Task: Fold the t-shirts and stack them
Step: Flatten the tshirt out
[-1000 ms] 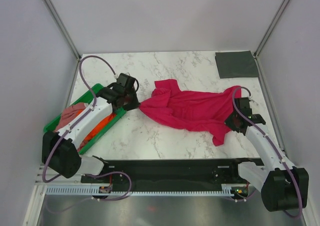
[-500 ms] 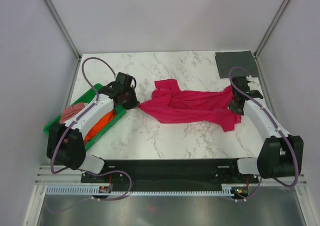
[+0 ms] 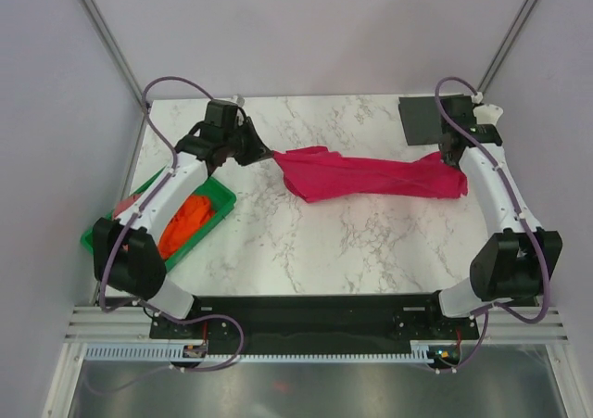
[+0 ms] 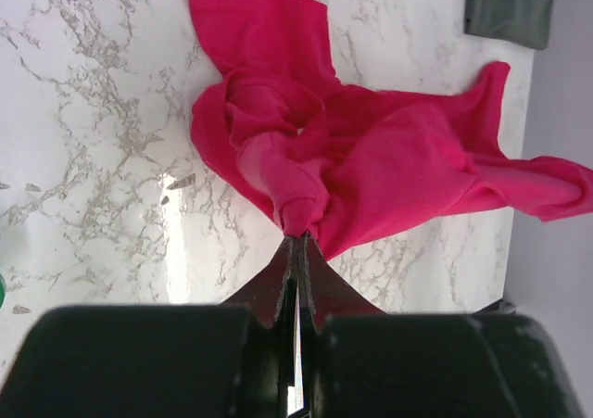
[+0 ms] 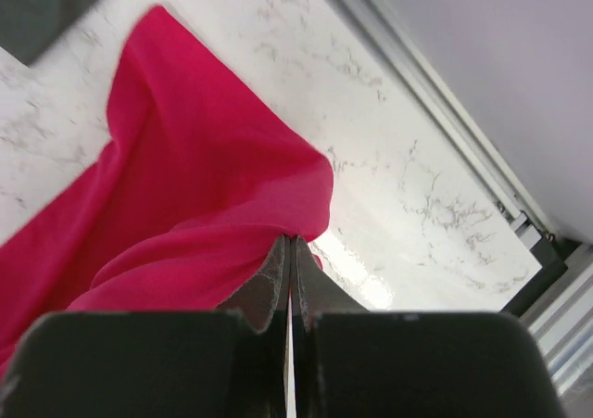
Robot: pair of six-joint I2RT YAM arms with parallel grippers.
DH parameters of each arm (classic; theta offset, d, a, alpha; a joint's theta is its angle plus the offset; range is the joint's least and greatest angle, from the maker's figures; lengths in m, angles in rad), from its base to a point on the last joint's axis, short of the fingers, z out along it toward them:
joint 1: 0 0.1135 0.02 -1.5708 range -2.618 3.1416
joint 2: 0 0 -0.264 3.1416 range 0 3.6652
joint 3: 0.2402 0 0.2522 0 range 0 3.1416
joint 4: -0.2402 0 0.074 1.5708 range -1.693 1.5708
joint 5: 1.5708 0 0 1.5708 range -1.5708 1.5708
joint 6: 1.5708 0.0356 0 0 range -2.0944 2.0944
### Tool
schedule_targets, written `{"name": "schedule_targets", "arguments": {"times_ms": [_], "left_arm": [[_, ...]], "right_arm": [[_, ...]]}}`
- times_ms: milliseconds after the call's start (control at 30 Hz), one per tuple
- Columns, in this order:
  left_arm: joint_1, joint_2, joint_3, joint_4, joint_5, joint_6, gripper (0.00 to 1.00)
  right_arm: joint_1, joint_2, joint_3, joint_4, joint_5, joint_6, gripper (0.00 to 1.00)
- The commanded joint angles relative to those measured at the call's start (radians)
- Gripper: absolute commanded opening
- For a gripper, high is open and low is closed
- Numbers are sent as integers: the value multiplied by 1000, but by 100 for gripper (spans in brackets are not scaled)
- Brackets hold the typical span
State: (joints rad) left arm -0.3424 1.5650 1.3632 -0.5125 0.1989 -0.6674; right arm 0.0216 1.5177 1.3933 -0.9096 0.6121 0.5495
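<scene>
Left pincer (image 3: 265,153) and right pincer (image 3: 454,158) each clamp an end of the crimson t-shirt (image 3: 371,173), strung between them across the far tabletop (image 3: 352,251). Spreading step, I'd say; next it needs laying flat toward the open middle, away from the grey t-shirt (image 3: 435,120) and green tray (image 3: 220,194).

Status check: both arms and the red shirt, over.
Jaws shut both sides: left gripper on red t-shirt, right gripper on its other end. Shirt stretched between them, bunched, not yet folded. Folded grey t-shirt near right gripper.
</scene>
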Motion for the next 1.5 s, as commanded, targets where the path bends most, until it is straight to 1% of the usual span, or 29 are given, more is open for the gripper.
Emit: {"name": "schedule_targets", "arguments": {"times_ms": [0, 33, 100, 133, 200, 267, 300, 367, 400, 433, 467, 500, 567, 600, 633, 700, 733, 833, 933, 967, 1000, 1067, 1100, 1167, 1200, 1233, 1300, 1400, 1467], "left_arm": [[6, -127, -60, 20, 16, -27, 2], [6, -155, -169, 22, 11, -37, 2], [6, -209, -281, 23, 17, -46, 2], [2, -221, -382, 25, 28, -46, 2], [0, -255, -470, 29, 39, -47, 2], [-4, -281, -568, 29, 54, -46, 2], [-6, -293, -593, 26, 60, -40, 2], [-6, -344, -641, 23, 71, -38, 21], [-6, -362, -648, 25, 70, -37, 32], [-9, -387, -644, 22, 65, -31, 51], [-10, -390, -633, 22, 63, -21, 56], [-13, -384, -592, 20, 63, 6, 58], [-47, -338, -537, 16, 60, 46, 56], [-67, -318, -474, 12, 53, 80, 55], [-122, -272, -443, 12, 13, 91, 53], [-179, -212, -385, 9, -47, 103, 53], [-207, -166, -319, 6, -52, 100, 50], [-236, -14, -204, 6, -4, 65, 47], [-276, 105, -109, -6, -29, 80, 48], [-274, 136, -95, -6, -20, 77, 49], [-276, 173, -75, -11, -19, 72, 50], [-274, 205, -64, -11, -48, 71, 51], [-273, 219, -43, -9, -56, 81, 52], [-261, 274, -16, -14, -56, 97, 52], [-253, 291, 5, -15, -52, 101, 53], [-230, 314, 14, -18, -49, 101, 52], [-204, 329, 25, -27, -53, 97, 51], [-138, 345, 25, -44, -59, 101, 49], [-95, 348, 24, -52, -59, 112, 48]], "right_arm": [[0, -45, 61, -104, 48, -39, 0], [3, -54, 35, -106, 23, -40, 0], [34, -74, -64, -100, 0, -43, 0], [46, -79, -101, -83, -5, -49, 0], [64, -80, -199, -63, -31, -66, 0], [92, -67, -250, -63, -40, -89, 0], [103, -44, -272, -78, 33, -80, 0], [118, -33, -275, -110, 58, -66, 0], [117, -45, -264, -107, 23, -63, 12], [117, -53, -260, -91, 0, -62, 23], [118, -57, -251, -89, -29, -62, 30], [117, -62, -231, -81, -56, -59, 34], [118, -68, -217, -69, -133, -51, 36], [118, -80, -211, -48, -155, -46, 37], [118, -102, -217, -31, -225, -40, 37], [120, -123, -235, 27, -303, -31, 38], [121, -137, -244, 47, -363, -17, 38], [133, -191, -306, 119, -429, 0, 38], [147, -225, -362, 172, -475, 3, 39], [152, -226, -391, 190, -495, -6, 39], [158, -226, -404, 240, -571, -40, 40], [201, -226, -442, 306, -641, -72, 41], [219, -226, -459, 387, -708, -92, 45], [276, -214, -509, 483, -771, -88, 47], [293, -203, -525, 586, -829, -71, 48], [331, -189, -537, 636, -856, -62, 48], [376, -134, -554, 762, -887, -54, 49], [463, -45, -541, 869, -890, -71, 50], [509, 28, -504, 876, -861, -98, 51]]}}
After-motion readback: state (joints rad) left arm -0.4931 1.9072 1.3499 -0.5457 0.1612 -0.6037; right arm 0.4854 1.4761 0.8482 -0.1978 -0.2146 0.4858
